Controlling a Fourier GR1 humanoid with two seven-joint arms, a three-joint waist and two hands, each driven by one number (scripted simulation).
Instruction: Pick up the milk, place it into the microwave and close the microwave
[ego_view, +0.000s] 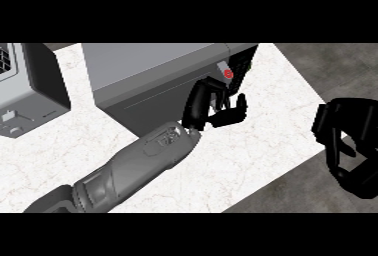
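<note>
While the grey forearm (125, 172) rises from the lower left of the frame toward its centre, the black left hand (210, 107) sits against the front of the grey box-shaped microwave (159, 75). Its fingers are curled and lie on the dark door face, just below the control panel with a red round button (228, 73); nothing is gripped. The microwave stands in the upper middle of the frame on the white marbled counter (251, 145), and its door looks shut or nearly so. The milk is not visible anywhere; whether it is inside the microwave cannot be told. At the right edge of the frame, off the counter and over the dark floor (325, 60), the black right hand (351, 150) shows with curled fingers that hold nothing. A second grey appliance (29, 85) occupies the upper left.
</note>
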